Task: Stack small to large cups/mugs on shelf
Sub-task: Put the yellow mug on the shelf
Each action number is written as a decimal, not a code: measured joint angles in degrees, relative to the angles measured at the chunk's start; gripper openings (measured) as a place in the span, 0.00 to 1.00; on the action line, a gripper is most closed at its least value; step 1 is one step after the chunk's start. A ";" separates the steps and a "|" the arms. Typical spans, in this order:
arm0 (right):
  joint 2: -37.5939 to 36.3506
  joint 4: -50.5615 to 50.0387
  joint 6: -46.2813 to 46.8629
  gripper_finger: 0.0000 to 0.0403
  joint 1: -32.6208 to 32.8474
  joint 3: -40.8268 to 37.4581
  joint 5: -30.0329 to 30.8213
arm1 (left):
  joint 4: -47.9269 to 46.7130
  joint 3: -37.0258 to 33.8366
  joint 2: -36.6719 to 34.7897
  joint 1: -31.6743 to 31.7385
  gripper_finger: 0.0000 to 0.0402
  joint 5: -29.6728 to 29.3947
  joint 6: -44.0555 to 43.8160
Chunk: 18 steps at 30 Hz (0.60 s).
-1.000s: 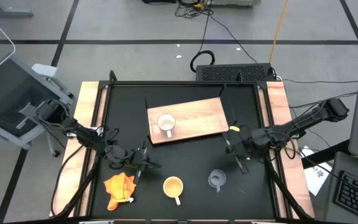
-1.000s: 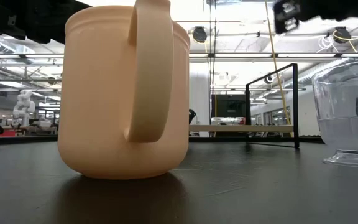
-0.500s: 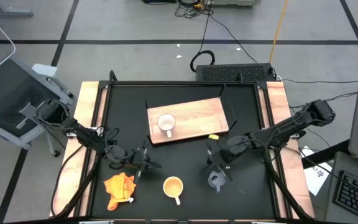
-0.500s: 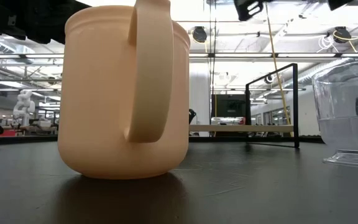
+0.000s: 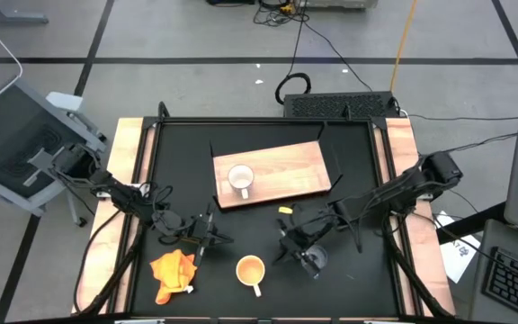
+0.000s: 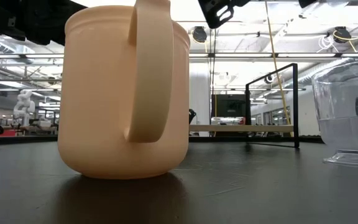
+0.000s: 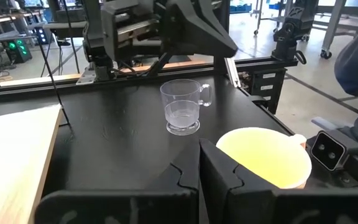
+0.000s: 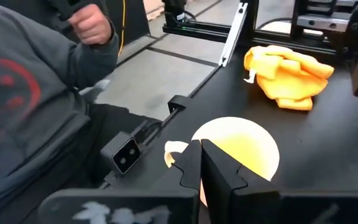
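The white cup (image 5: 240,179) stands on the wooden shelf board (image 5: 286,171) at the table's far middle. The yellow-orange cup (image 5: 251,270) stands upright on the black table near the front edge, and the clear glass cup (image 5: 314,262) stands just to its right. My right gripper (image 5: 284,247) is shut and hovers above the table between these two cups; in its wrist view the shut fingers (image 8: 201,167) point at the yellow-orange cup (image 8: 236,151). My left gripper (image 5: 218,236), also shut, waits left of the yellow-orange cup (image 7: 267,155), facing the clear cup (image 7: 183,111).
An orange-yellow cloth (image 5: 172,273) lies crumpled at the table's near left. A black upright frame (image 6: 272,102) stands by the board. A person in a grey sleeve (image 8: 23,93) is beyond the table's near edge. Bare black tabletop (image 5: 183,171) lies left of the board.
My right gripper has swung from the table's right side toward the left and a little nearer, over the clear cup toward the yellow-orange cup, staying shut. The cups, the cloth and my left gripper have kept still.
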 joint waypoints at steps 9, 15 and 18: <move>0.20 -0.28 -1.76 0.00 0.00 0.21 -0.03 | -0.58 0.00 0.00 0.00 0.02 0.00 -0.97; -0.32 -0.36 -4.05 0.00 0.01 0.20 0.06 | -0.62 0.00 0.00 0.00 0.02 0.00 -1.58; -1.82 -0.33 -4.90 0.00 0.05 0.09 0.07 | -0.59 0.00 0.00 0.00 0.02 0.00 -2.04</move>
